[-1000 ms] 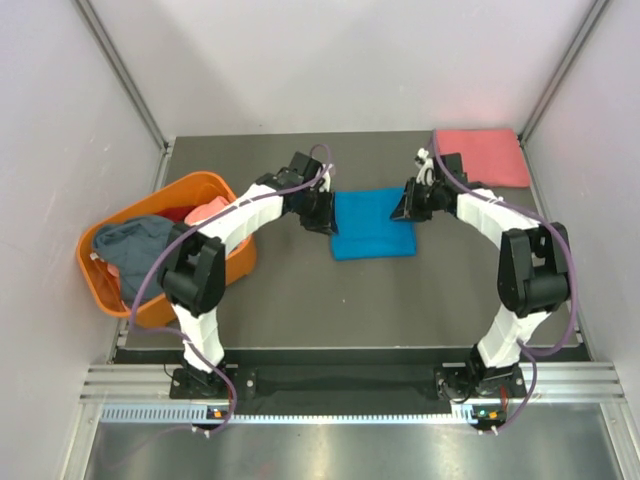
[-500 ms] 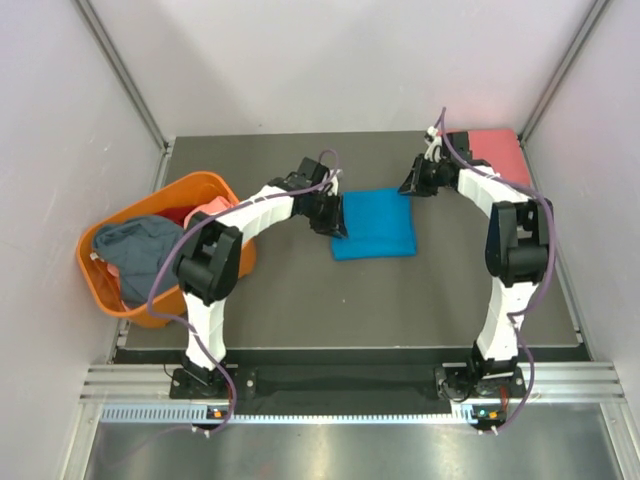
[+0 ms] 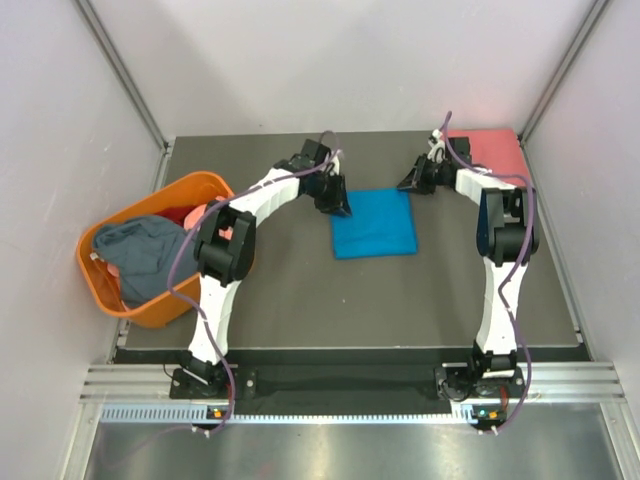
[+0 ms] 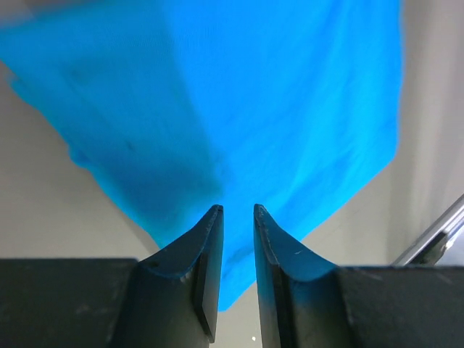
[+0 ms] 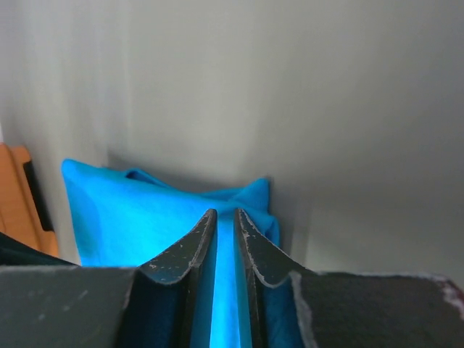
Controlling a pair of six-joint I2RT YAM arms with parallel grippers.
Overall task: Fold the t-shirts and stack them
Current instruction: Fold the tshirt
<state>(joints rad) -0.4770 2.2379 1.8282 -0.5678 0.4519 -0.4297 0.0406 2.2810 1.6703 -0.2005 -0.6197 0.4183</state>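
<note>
At the bright blue t-shirt's (image 3: 375, 225) far corners sit left tool (image 3: 342, 207) and right tool (image 3: 406, 186), jaws barely parted, grip unclear

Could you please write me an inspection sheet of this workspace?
Surface: dark grey table.
Job's things: blue t-shirt folded at centre; pink t-shirt folded, far right corner; grey-blue t-shirt crumpled in the orange basket.
Clutter: the basket only.
Grippers: left gripper and right gripper at the blue t-shirt's far corners, jaws nearly closed; grip unclear.
Cables: purple cables along both arms.
Surroundings: pale walls, metal posts.
</note>
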